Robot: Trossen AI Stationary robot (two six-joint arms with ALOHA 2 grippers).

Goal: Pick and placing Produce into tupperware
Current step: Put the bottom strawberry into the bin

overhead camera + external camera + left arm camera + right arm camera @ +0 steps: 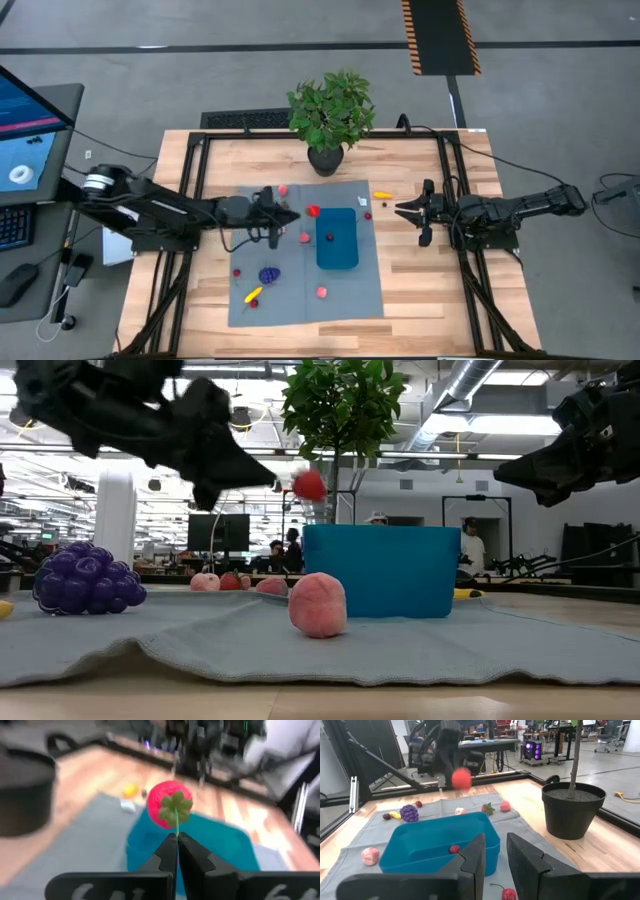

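In your high view, the mat (pixel 305 255) fills the table's (pixel 440 290) centre. The container (pixel 337 240) sits on the mat's right half, one small fruit (pixel 329 237) inside. The grape cluster (pixel 269 274) lies lower left. The potted plant (pixel 331 112) stands at upper centre. A strawberry (pixel 313 211) hangs at the container's upper-left corner.

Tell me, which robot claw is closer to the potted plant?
Roughly the left. The right gripper hovers over bare wood, off to one side of the potted plant. The left gripper sits on the other side, over the mat, pinching a red strawberry.
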